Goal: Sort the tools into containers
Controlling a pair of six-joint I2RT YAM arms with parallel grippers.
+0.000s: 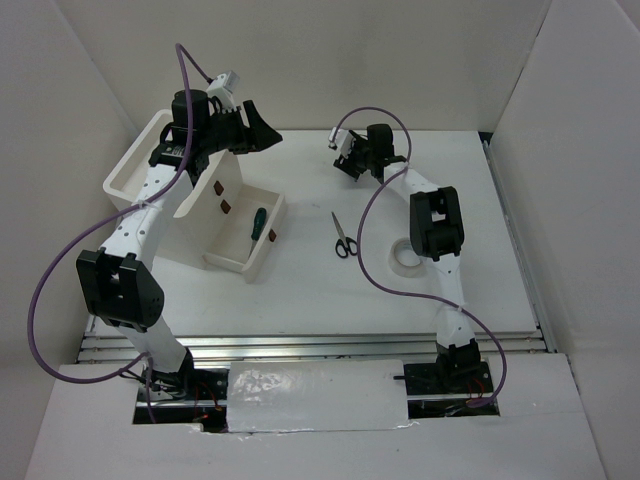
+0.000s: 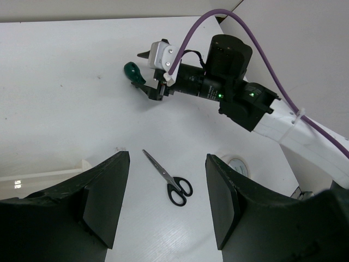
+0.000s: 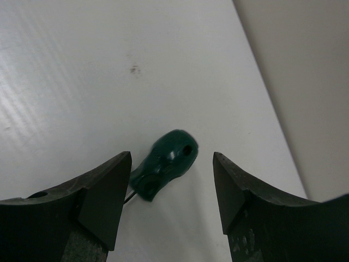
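Observation:
The short green screwdriver (image 3: 163, 164) lies on the table between the open fingers of my right gripper (image 3: 172, 188), nearer the left finger; it also shows in the left wrist view (image 2: 133, 72). My right gripper (image 1: 344, 166) hangs low at the table's back. The longer green screwdriver (image 1: 258, 222) lies in a pulled-out white drawer (image 1: 232, 262). The black-handled scissors (image 1: 343, 238) lie shut mid-table, seen between the fingers of my left gripper (image 2: 166, 202). My left gripper (image 1: 258, 131) is open, empty and raised above the cabinet (image 1: 140, 158). The white tape roll (image 1: 403, 262) lies beside my right arm.
The cabinet lies at the left, with red-brown handles (image 1: 226, 207) facing the middle. White walls close in the table at the back and on both sides. My right arm's purple cable (image 1: 375, 235) loops over the table near the tape roll.

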